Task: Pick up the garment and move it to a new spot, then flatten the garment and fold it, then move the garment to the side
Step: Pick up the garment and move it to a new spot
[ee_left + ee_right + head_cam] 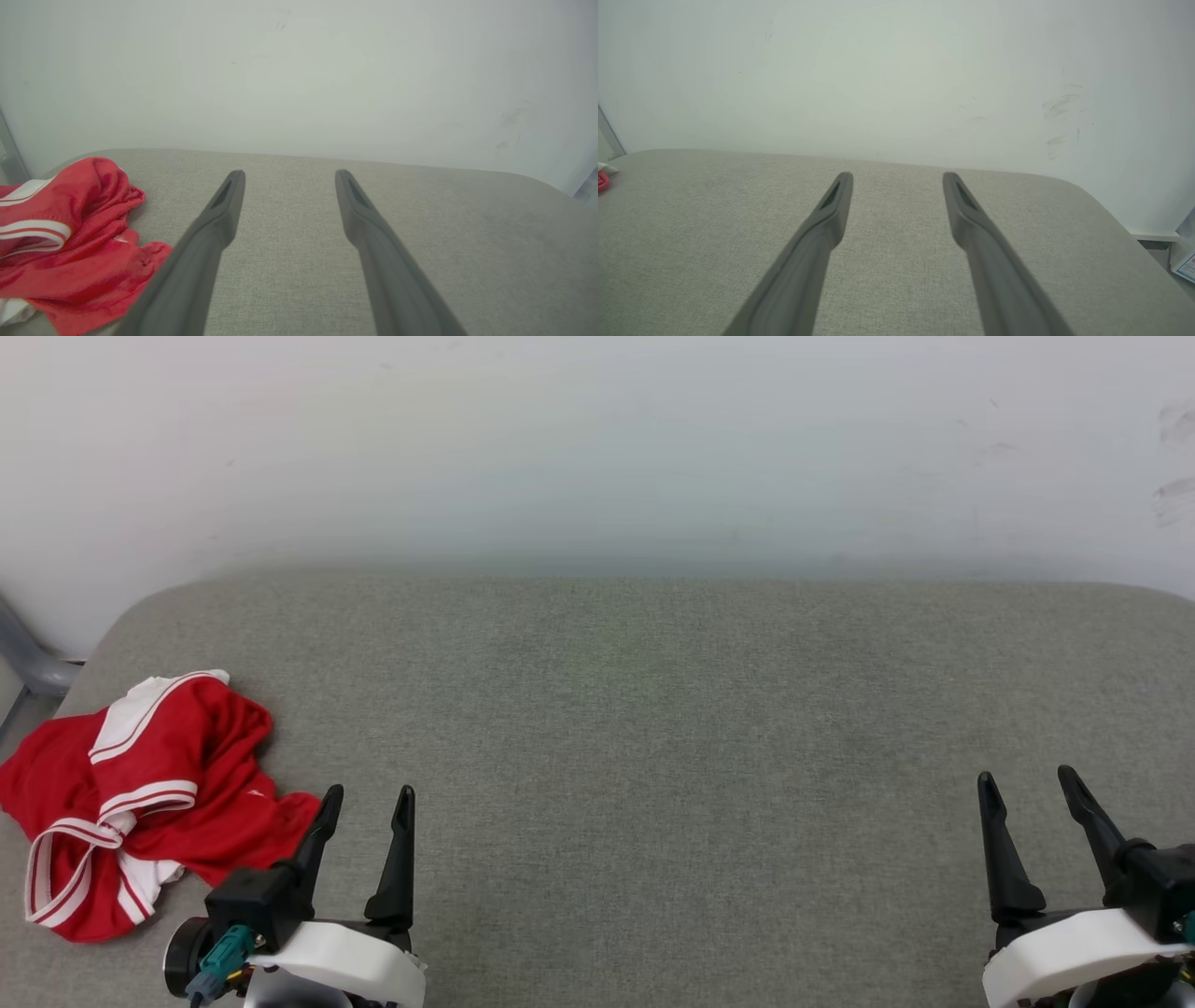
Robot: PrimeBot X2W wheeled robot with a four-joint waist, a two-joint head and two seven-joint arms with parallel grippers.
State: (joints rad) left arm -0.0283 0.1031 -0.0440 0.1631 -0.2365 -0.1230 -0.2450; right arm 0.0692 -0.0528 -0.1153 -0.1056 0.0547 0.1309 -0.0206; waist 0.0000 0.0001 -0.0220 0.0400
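Note:
The red garment (140, 793) with white striped trim lies crumpled at the near left of the grey padded surface (653, 728). My left gripper (369, 793) stands open just right of it, its left finger close to the cloth's edge, nothing between the fingers. In the left wrist view the garment (70, 247) bunches at the left beside my left gripper (288, 173). My right gripper (1024, 777) is open at the lower right, far from the cloth. Through the right wrist view a sliver of the garment (602, 179) shows at the far left, and my right gripper (897, 176) holds nothing.
A pale wall (597, 448) rises right behind the surface. A grey metal leg (33, 663) stands off the back left corner. The surface's rounded right end (1101, 205) drops to the floor, with a white object (1183, 261) beside it.

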